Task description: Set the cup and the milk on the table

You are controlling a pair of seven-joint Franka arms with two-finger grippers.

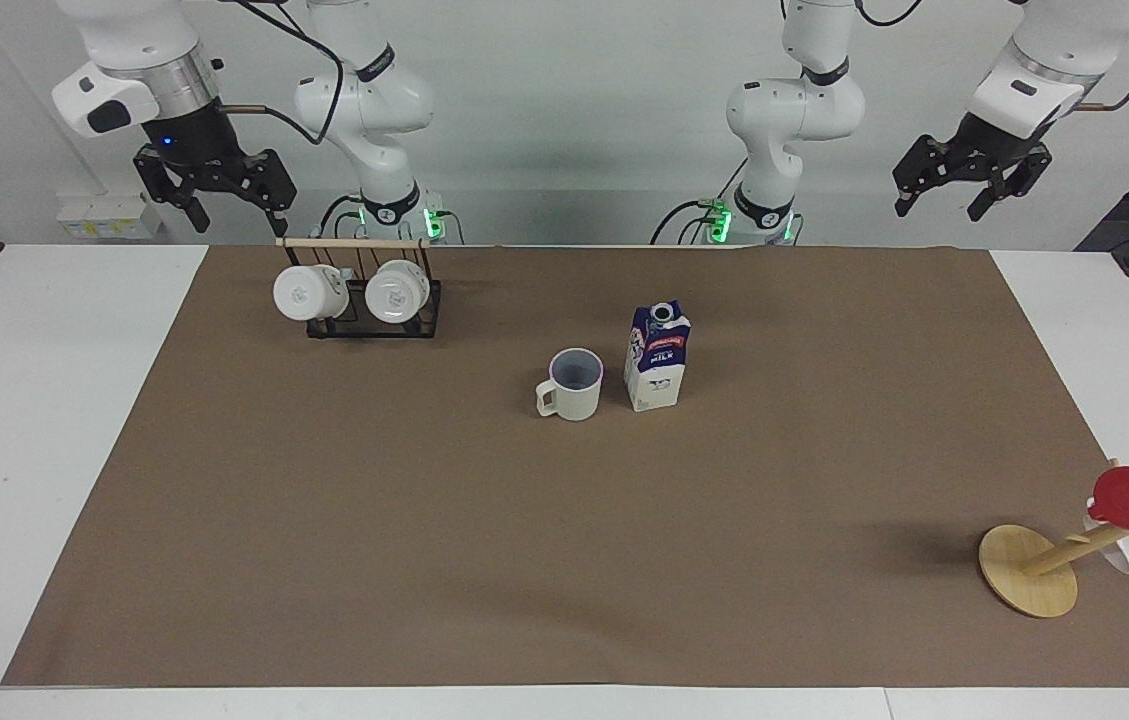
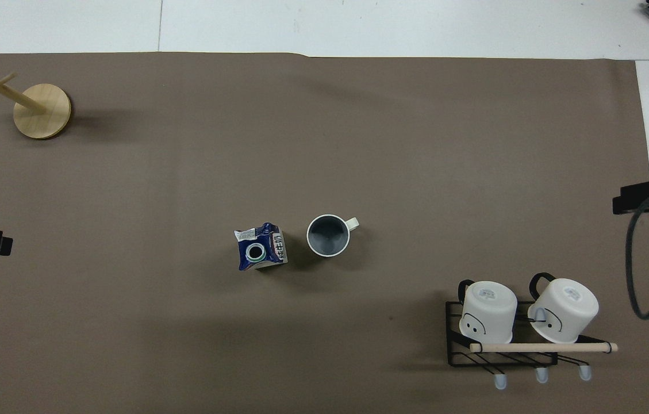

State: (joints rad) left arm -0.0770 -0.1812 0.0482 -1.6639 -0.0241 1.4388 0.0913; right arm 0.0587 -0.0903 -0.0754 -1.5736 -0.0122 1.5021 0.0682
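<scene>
Cream cup (image 1: 575,386), blue-white red-banded milk (image 1: 657,357), brown mat (image 1: 424,520).

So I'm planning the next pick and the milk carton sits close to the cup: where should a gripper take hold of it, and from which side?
Probably from above, fingers across the milk carton's flat body walls just below the gable. It stands upright, with the cup close beside it toward the right arm's end, so the left gripper, open and raised, has the clearer approach.
</scene>
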